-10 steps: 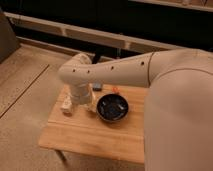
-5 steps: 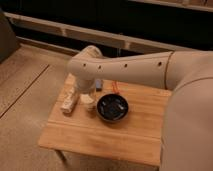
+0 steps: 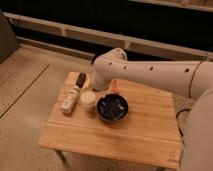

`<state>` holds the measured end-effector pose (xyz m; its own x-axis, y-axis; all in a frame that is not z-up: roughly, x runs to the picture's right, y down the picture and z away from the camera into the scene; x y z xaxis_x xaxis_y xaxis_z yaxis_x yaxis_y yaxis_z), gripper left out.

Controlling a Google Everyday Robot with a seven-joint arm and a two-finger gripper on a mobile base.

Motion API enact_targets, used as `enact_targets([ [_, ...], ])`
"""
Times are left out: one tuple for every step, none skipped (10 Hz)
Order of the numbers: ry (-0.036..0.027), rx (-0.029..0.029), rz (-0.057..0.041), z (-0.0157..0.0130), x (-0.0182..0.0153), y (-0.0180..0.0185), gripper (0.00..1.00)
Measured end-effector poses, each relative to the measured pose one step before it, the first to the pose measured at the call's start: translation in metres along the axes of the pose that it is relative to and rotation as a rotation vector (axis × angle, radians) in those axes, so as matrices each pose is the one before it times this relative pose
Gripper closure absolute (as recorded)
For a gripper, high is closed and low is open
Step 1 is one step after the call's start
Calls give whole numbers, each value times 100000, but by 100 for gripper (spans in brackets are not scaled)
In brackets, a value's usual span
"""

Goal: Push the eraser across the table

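Observation:
The eraser (image 3: 80, 79) is a small dark block lying at the far left part of the light wooden table (image 3: 145, 135). My white arm reaches in from the right, and its wrist (image 3: 107, 70) hangs over the far middle of the table. My gripper (image 3: 102, 88) sits under that wrist, just right of the eraser and behind the black bowl (image 3: 112, 108), and is mostly hidden by the arm. I cannot tell whether it touches the eraser.
A cream-white bottle-like object (image 3: 70, 100) lies near the left edge. A round cream cup (image 3: 88, 100) stands between it and the bowl. A small orange thing (image 3: 115, 87) shows behind the bowl. A dark shelf wall runs behind the table.
My arm's wrist has swung to the right and toward the far side of the table, uncovering the left edge. The eraser now shows beside it. The bowl, cup and bottle have stayed put.

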<state>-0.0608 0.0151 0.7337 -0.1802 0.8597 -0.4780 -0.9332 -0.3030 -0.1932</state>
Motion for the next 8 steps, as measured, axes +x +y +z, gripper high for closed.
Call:
enact_targets([
  [-86,13,-81,-16,31,-29,35],
  [-443,439,861,-16,-107,-350,35],
  [-961,1358,1979,161,-516,-542,35],
  [-2859,3205,3338,209,-1792,-1488,35],
  [-4156,3107,2188,139,-2416,-1478,35],
  [-5416,2925,-219,176,-2964,-895,35],
  [-3139,748,-1792,330,-1769,397,35],
  [-2391,642,-2665,580,-1578,563,35],
])
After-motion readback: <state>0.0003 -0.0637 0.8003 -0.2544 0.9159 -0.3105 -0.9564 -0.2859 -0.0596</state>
